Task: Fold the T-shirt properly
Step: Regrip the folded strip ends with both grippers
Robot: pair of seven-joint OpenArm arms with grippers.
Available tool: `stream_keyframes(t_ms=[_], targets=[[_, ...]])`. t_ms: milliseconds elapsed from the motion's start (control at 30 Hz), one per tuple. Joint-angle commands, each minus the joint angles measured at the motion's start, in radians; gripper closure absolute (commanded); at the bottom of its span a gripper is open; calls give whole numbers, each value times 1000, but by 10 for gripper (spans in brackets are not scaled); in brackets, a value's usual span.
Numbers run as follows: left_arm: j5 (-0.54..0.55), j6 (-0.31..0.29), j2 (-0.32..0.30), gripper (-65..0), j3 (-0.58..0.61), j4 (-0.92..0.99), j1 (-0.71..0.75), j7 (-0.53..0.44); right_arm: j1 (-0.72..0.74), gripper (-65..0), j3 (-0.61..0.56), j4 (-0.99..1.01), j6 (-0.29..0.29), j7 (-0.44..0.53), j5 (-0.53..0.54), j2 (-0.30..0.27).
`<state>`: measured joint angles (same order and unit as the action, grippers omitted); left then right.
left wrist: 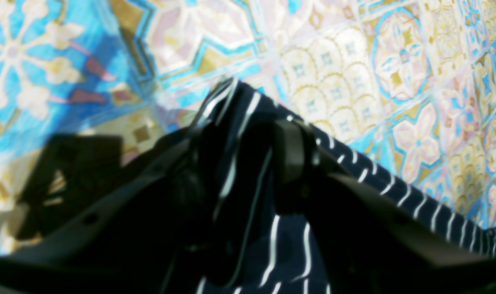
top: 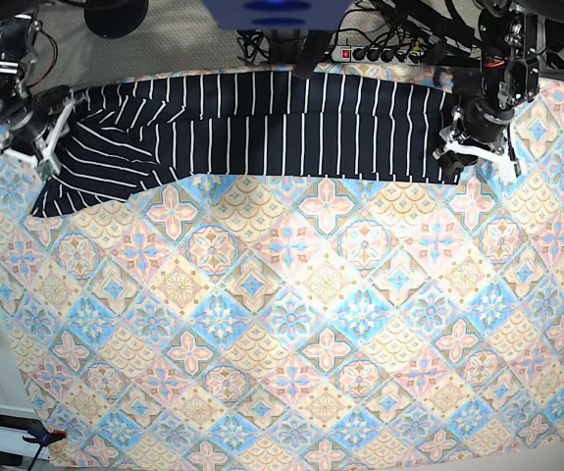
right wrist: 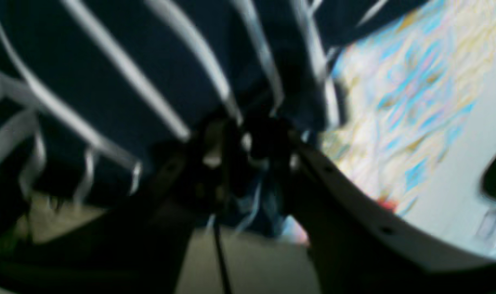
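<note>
**Striped shirt stretched between two pincers along the far edge**

Nearest the base camera lies only the pastel blue, orange and pink tile-patterned tablecloth (top: 291,334) covering the surface, bare of any garment. Everything that matters sits at the far side.

There the soft dark navy short-sleeved T-shirt with thin white pinstripes (top: 262,128) lies as a long band, spanning from one pincer to the other. Its end by the right pincer (top: 28,132) spreads wider and droops toward the camera in a slanted flap; its end by the left pincer (top: 478,147) is narrower and straighter.

The left pincer's wrist view shows its jaws part open around a gathered ridge of striped cloth, which rises between them and trails off to one side over the tablecloth. The right wrist view is badly blurred: fabric fills the space just beyond the right pincer's tips, but whether the jaws are apart or gripping I cannot tell.

The shirt looks light, limp and without stiffness, so it will likely sag, wrinkle and slide on the smooth cloth beneath. Best holds are probably the outer corners or hem edges at each end, taken together so the fold line stays straight; a single-layer pinch may slip.
</note>
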<state>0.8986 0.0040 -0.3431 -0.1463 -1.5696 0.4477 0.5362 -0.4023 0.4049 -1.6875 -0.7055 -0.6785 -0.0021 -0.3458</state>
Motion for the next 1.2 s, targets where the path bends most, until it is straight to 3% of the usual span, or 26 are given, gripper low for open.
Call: stream_keyframes(t_ms=[0,100,167,333,600,800,933,1167], targets=[[9,-6,-11,-213,-9,-13,-2,-12,4,-208,42,-44,7,42,11,6],[11,-6,-11,-217,-11,-13,3,-12,3,-212,141,-118,7,112,14,87],[11,-6,-12,-219,-11,-13,3,-12,-2,-210,137,-162,7,119,14,109],[57,-5,-15,-220,-16,-13,12,-12,-19,-210,29,-188,7,62,15,109],[112,-5,-77,-220,-54,-16,64,-11,-31,-210,-119,-155,7,55,12,109],[113,-5,-83,-222,-49,-16,66,-6,-30,-210,-180,-64,7,61,11,109],[113,-5,-106,-257,-51,-13,47,103,-30,-210,-183,-58,7,61,11,109],[110,-3,-147,-259,-46,-13,30,169,-30,-210,-183,-66,7,61,11,109]])
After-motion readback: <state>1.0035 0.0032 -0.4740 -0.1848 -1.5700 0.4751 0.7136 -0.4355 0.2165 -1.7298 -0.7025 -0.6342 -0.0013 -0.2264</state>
